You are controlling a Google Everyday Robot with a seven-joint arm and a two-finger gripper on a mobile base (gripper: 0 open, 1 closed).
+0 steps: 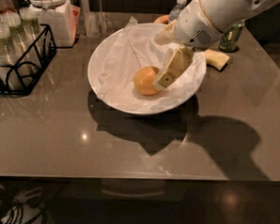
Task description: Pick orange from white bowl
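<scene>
Orange-yellow and matte, the round orange fruit (142, 81) sits on crumpled paper (119, 61) in the wide white bowl (131, 107), not yet touched by the cream tool (161, 80). The tool is down inside the bowl; it is open.

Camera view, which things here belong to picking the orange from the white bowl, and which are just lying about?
For the job:
orange, lying in the white bowl
gripper, down in the bowl beside the orange

Lying about:
white lidded jar
black wire rack of cups
clear bottle
green bottle
pale yellow piece on the table
</scene>
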